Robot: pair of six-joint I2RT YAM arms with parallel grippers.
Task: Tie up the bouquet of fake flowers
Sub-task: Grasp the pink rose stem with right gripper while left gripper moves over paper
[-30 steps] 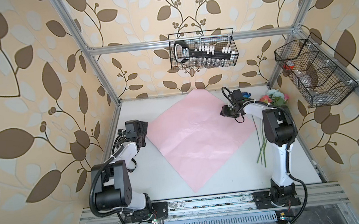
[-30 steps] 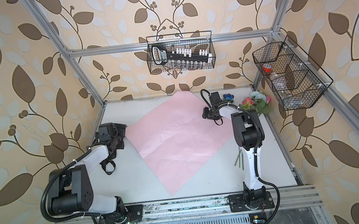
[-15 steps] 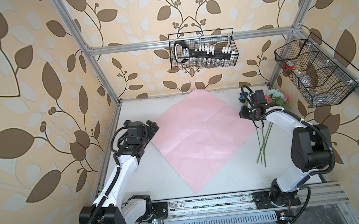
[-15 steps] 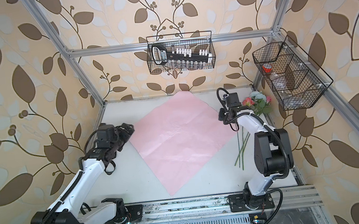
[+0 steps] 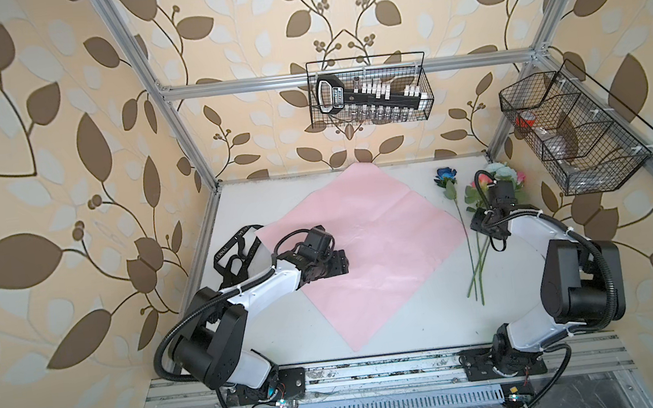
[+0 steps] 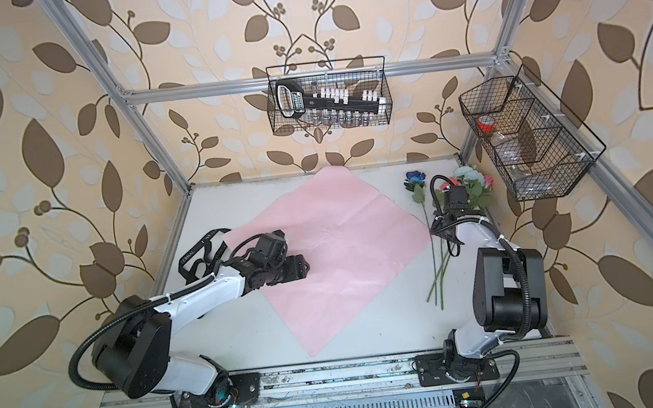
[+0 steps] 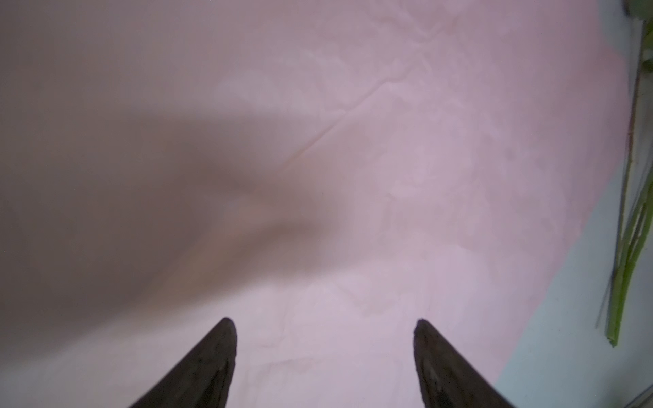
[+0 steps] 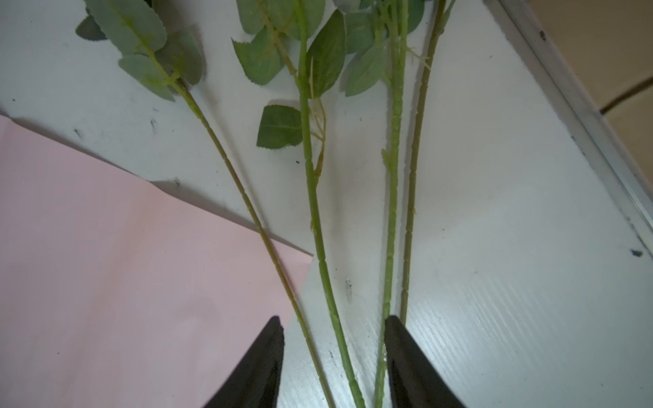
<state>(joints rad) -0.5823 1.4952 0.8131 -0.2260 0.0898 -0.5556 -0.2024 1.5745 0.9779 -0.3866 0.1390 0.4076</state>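
The fake flowers of the bouquet lie loose on the table's right side, blooms [image 5: 510,175] [image 6: 475,179] toward the back wall and a dark blue one [image 5: 443,175] apart to the left. Their green stems [image 5: 475,271] [image 8: 311,183] fan toward the front. Pink wrapping paper [image 5: 379,241] [image 6: 342,245] lies flat in the middle. My right gripper [image 5: 481,229] [image 8: 332,318] points down over the stems, open, with stems lying between its fingers. My left gripper [image 5: 342,268] [image 7: 323,321] hovers open over the paper's left part with nothing in it.
A black ribbon with white lettering [image 5: 238,248] [image 6: 201,257] lies bunched by the left wall behind my left arm. A wire basket [image 5: 369,95] hangs on the back wall and another [image 5: 576,134] on the right wall. An aluminium rail [image 8: 583,116] edges the table beside the stems.
My left arm swung from the table's left edge out over the paper. My right gripper moved from the paper's right edge to over the flower stems.
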